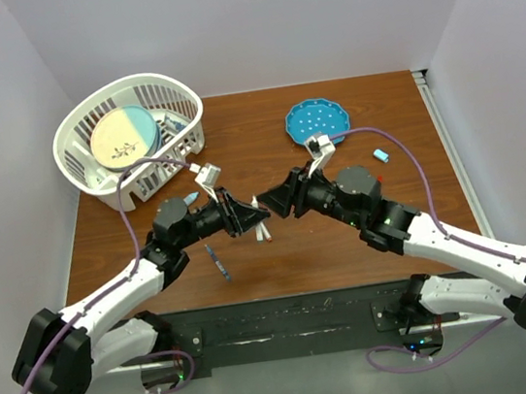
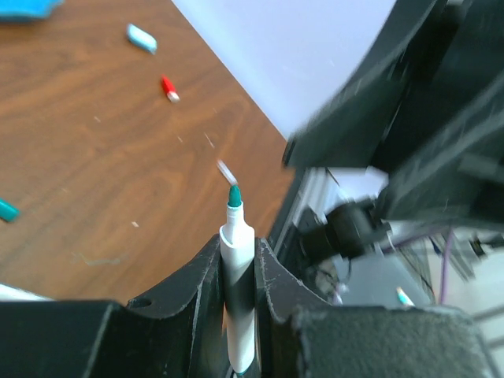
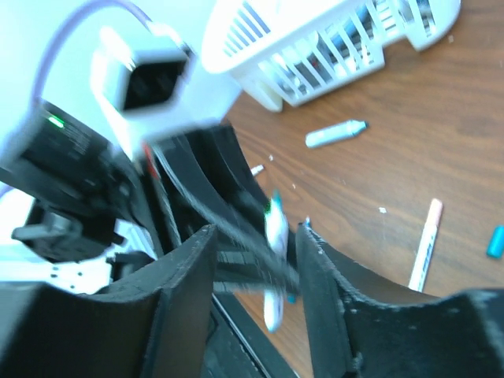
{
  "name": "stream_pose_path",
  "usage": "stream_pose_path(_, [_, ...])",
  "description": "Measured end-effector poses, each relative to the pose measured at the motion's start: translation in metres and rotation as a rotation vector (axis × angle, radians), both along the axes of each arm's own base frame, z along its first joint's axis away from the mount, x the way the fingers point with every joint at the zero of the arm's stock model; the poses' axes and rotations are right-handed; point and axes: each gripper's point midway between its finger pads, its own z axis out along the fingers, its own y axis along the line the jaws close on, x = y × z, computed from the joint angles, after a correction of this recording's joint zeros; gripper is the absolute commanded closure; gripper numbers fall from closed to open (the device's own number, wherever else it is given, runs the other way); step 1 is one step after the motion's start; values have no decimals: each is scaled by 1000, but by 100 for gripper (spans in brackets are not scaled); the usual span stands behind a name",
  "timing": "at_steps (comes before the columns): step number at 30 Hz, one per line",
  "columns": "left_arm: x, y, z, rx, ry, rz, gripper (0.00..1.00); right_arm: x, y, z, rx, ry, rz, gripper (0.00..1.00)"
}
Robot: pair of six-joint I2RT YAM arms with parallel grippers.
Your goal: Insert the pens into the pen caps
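Note:
My left gripper [image 2: 238,246] is shut on a white pen [image 2: 236,272], whose bare green tip [image 2: 234,194] sticks out beyond the fingertips. In the top view the left gripper [image 1: 246,214] and right gripper [image 1: 283,199] face each other, tips close, over the table's middle. My right gripper [image 3: 252,236] is open and holds nothing; through its gap I see the left gripper's fingers and the green-tipped pen [image 3: 276,228]. On the table lie a light blue pen cap [image 2: 142,37], a red pen cap [image 2: 168,88], a teal one [image 3: 495,240], a thick light blue pen [image 3: 335,134], a white pen [image 3: 425,244] and a dark blue pen [image 1: 218,260].
A white slatted basket [image 1: 181,101] holding a round plate stands at the back left. A blue dotted plate [image 1: 316,121] sits at the back right. The light blue cap [image 1: 383,155] lies to the right of it. Purple cables arch over both wrists.

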Motion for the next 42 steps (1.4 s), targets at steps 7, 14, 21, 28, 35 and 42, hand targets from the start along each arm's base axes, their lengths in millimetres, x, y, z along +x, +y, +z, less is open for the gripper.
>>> stream_pose_path(7, [-22,-5,1,-6,-30,-132,100,6,9,9,0,-5,9,60])
stream_pose_path(14, [-26,-6,-1,0,-42,-162,100,7,12,-4,-31,22,15,64])
stream_pose_path(21, [-25,-8,-5,6,-34,-166,100,2,14,-7,-33,30,45,66])
stream_pose_path(28, [-23,-8,0,0,-45,-166,100,1,14,-20,-64,56,46,73])
stream_pose_path(35, [-24,-8,-1,6,-37,-167,89,0,17,-24,-69,64,63,100])
stream_pose_path(42, [-24,-8,-2,17,-54,-170,63,-1,13,-21,-73,57,54,100])
